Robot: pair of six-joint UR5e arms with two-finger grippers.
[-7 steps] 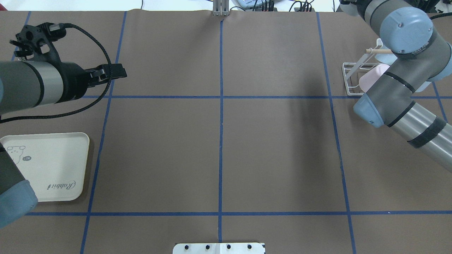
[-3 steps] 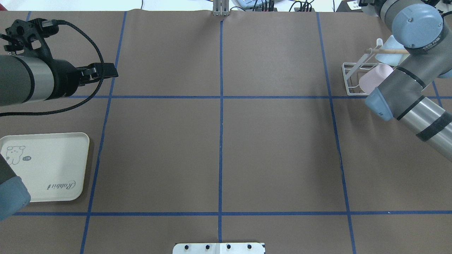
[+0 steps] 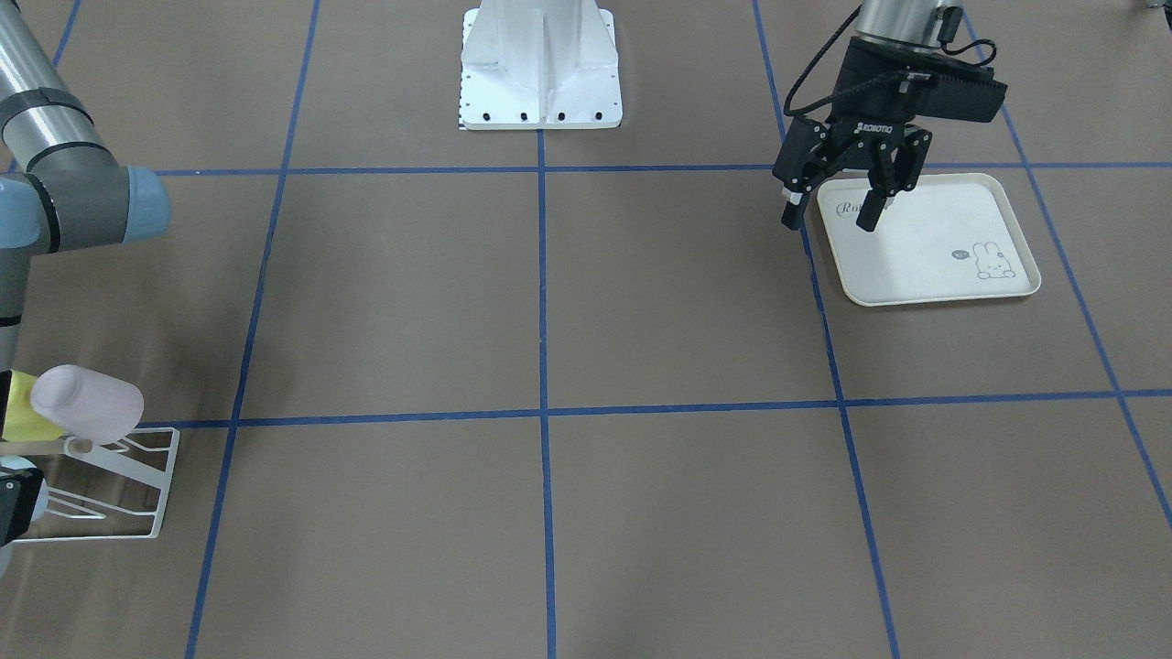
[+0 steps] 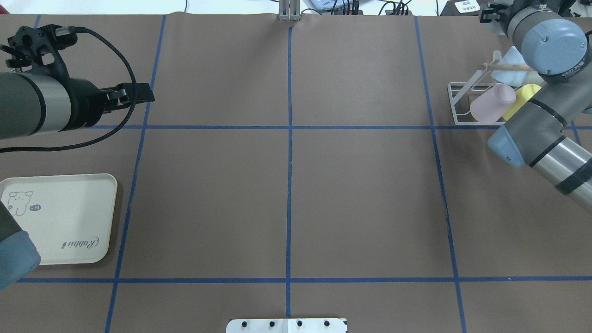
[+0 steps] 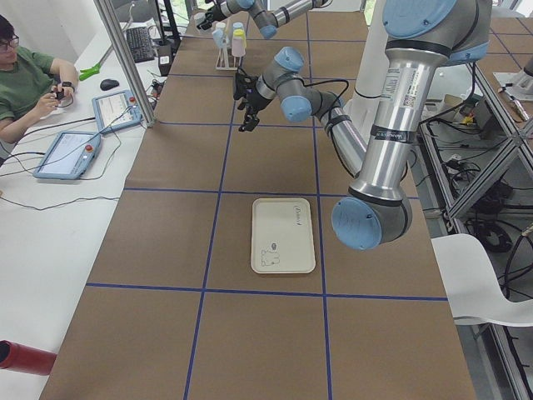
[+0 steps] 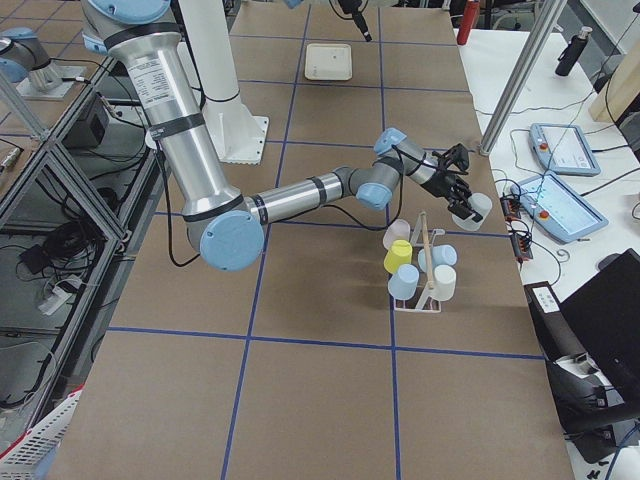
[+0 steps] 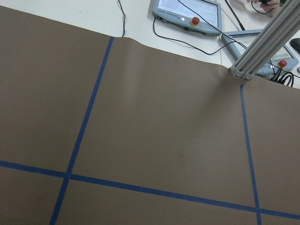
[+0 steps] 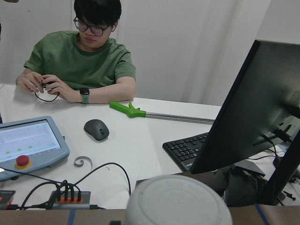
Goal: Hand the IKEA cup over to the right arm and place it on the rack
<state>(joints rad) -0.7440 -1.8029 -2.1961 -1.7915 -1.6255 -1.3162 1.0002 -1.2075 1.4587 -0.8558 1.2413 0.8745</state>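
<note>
The IKEA cup [image 8: 178, 199] is a pale, whitish cup that fills the bottom of the right wrist view. In the exterior right view the same cup [image 6: 478, 207] hangs at the tip of my right gripper [image 6: 466, 200], above the table's far edge just beyond the rack [image 6: 425, 300]. The right gripper looks shut on it, though its fingers are hidden in the wrist view. The white wire rack [image 4: 451, 99] carries several cups, among them a pink cup [image 4: 492, 101] and a yellow cup [image 4: 520, 99]. My left gripper [image 3: 830, 220] hangs open and empty over bare table beyond the tray.
The cream rabbit-print tray [image 4: 92, 185] lies bare at the near left. My right arm's elbow [image 4: 506, 145] hangs just in front of the rack. A person [image 8: 79, 65] sits at the desk beyond the far edge, among monitors, tablets and cables.
My right arm's elbow swung right, off the rack, uncovering the pink and yellow cups. The left arm drew back a little to the left, then held still.
</note>
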